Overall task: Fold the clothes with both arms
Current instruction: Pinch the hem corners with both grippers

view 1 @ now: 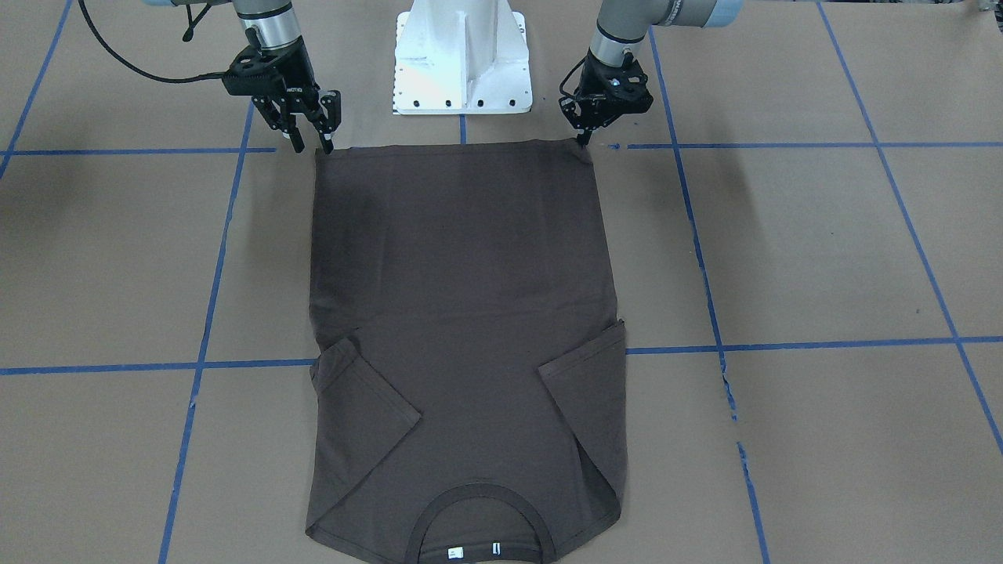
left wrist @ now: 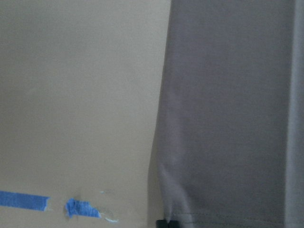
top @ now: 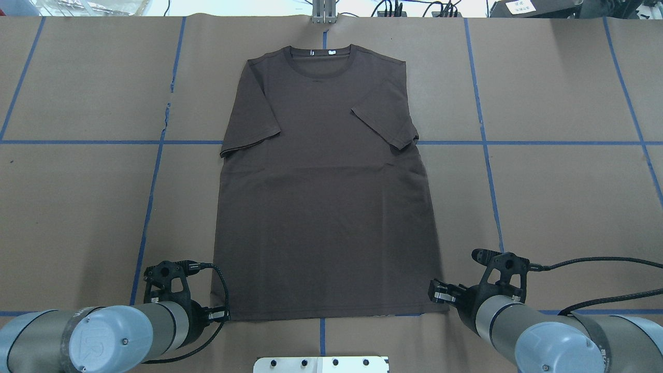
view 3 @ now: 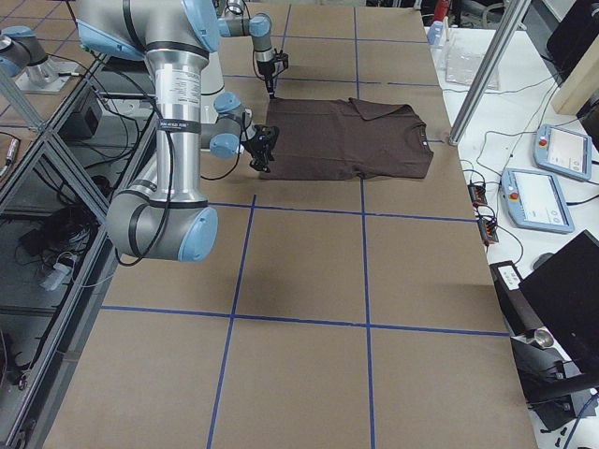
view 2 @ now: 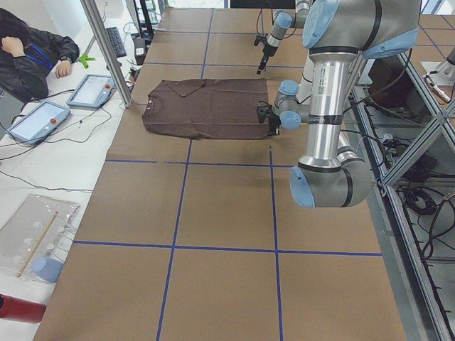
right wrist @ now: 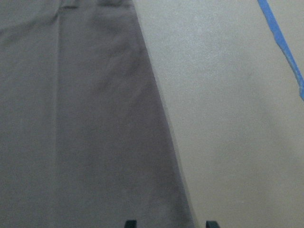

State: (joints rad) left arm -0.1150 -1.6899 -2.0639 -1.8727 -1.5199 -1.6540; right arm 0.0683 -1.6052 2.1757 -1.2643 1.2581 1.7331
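T-shirt (top: 326,207) flat mid-frame on your table (top: 77,207), hem lowest, left gripper (top: 220,313) lower left with fingers closed on one hem corner, right gripper (top: 439,291) lower right, fingers spread astride the other corner, sleeves (top: 386,122) folded inward, collar (top: 321,71) at top

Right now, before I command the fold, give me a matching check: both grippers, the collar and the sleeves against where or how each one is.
Things:
1. left gripper
2. right gripper
3. collar
4. sleeves

Places or states:
A. folded in over the T-shirt body
B. at the end farthest from the robot base
C. fingers spread, at the hem corner on the robot's right
D. fingers together, at the hem corner on the robot's left

Pairs: 1-D, 2-C, 3-B, 4-A
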